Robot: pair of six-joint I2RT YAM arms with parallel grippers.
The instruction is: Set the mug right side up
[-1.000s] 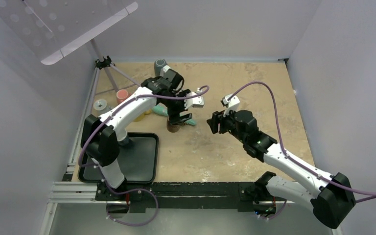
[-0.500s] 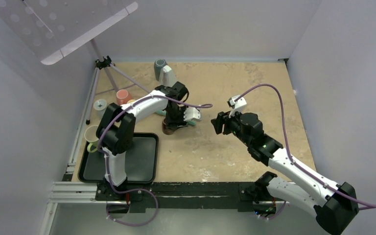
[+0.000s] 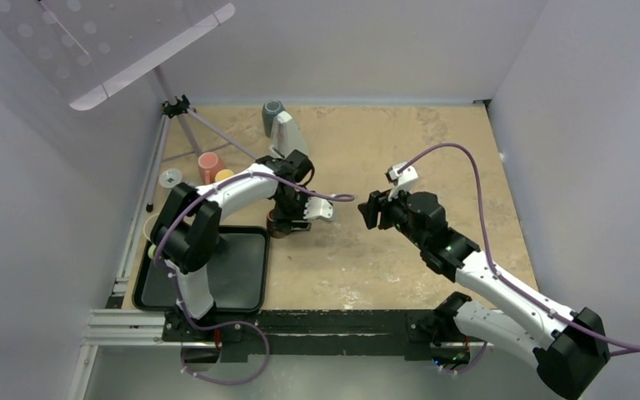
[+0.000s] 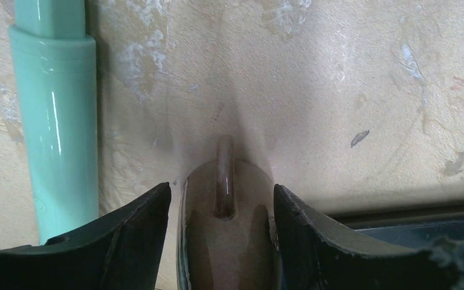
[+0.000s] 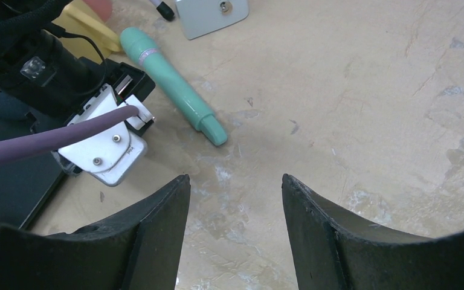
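Left wrist view shows the left gripper [image 4: 222,192] open around the brown ceramic mug [image 4: 229,254] on the tan tabletop [image 4: 350,90] beside the black plastic tray [image 3: 242,271], while the right gripper [image 5: 235,184] hovers with fingers apart, empty.

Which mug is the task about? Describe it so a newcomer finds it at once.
Start at the black tray at the table's near left. Just off its far right corner, the brown mug sits between the fingers of the left pincer. It is the only dark brown item, unlike the mint-green cylinder beside it.
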